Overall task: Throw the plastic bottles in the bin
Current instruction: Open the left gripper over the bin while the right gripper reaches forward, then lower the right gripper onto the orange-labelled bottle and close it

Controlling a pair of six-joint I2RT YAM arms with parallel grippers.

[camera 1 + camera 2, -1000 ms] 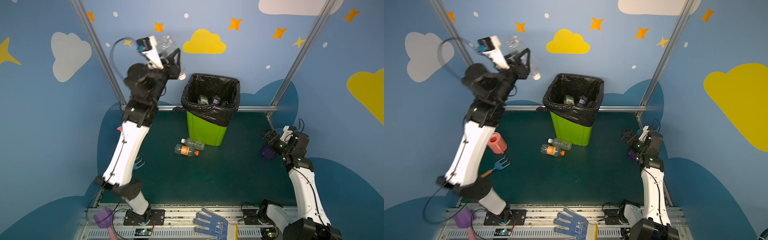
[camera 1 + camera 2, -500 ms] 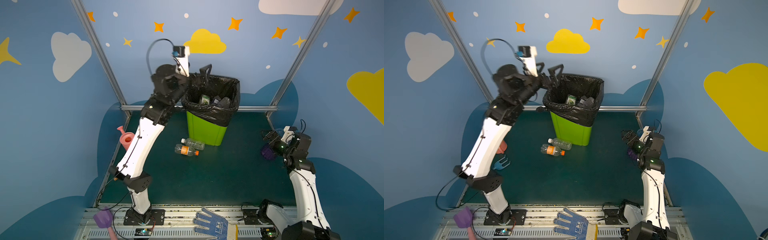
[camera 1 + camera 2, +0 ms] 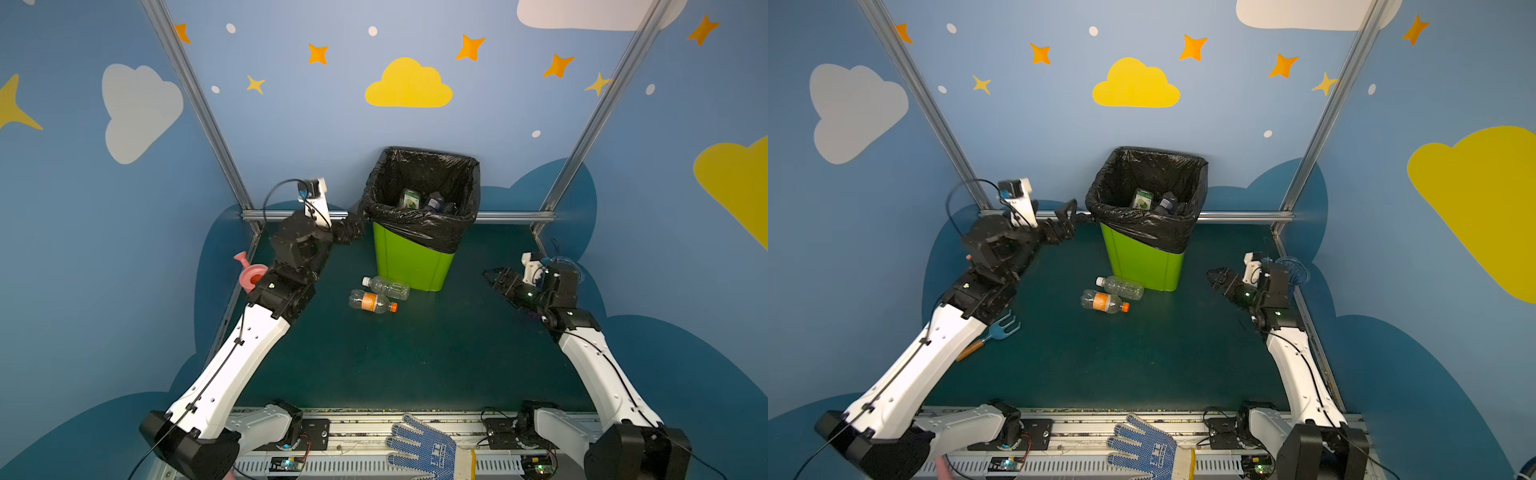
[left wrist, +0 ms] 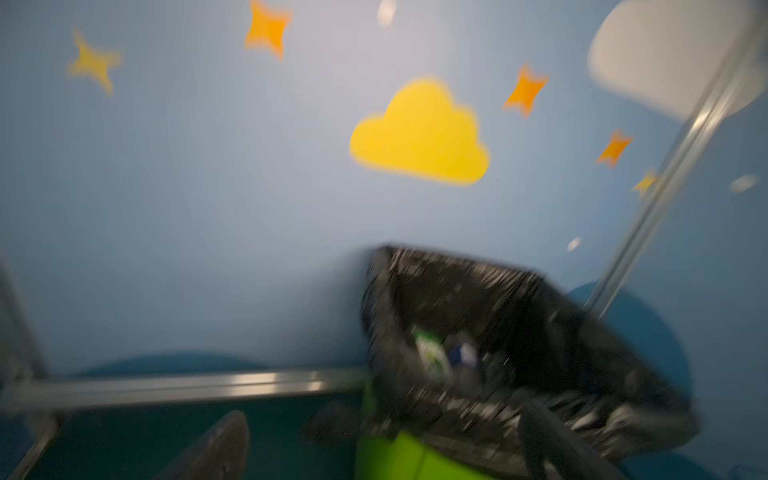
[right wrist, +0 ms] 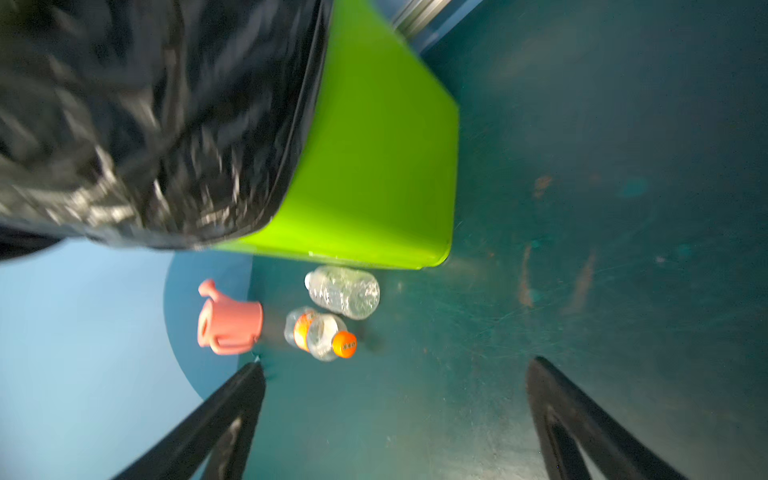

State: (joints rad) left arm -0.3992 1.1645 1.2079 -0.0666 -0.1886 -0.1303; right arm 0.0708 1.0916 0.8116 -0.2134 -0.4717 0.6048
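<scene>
- Dark teal floor mat (image 3: 415, 357), boxed in by blue walls painted with clouds and stars: working surface, mostly bare.
- Bin (image 3: 409, 266), lime green, black liner (image 3: 424, 232) folded over the rim: upright at the back middle of the mat, between the two arms, presumably so that either can reach its mouth.
- Bottles in the bin (image 3: 419, 199): at least two at the bottom, one green-labelled and one dark. Any further count cannot be told.
- Clear bottle (image 3: 386, 286), white cap: on its side on the mat, just beside the bin's front foot.
- Orange-labelled bottle (image 3: 372, 301), orange cap: on its side alongside the clear bottle. Whether the two touch cannot be told. Both are yet to be binned, so the task looks close to done.
- Left gripper (image 3: 1071, 215): jaws spread with nothing between them, just beside the liner's left side. Its wrist view is badly blurred.
- Right gripper (image 3: 493, 280): jaws spread wide and empty, held low at the right of the mat and aimed toward the two loose bottles. It looks well placed to take one next.
- Pink watering can (image 3: 250, 274) and blue hand rake (image 3: 1003, 328): at the left edge of the mat, partly behind the left arm. Neither is a bottle, so both are to be left.
- Glove (image 3: 424, 451), blue-dotted: on the front rail, off the mat.
</scene>
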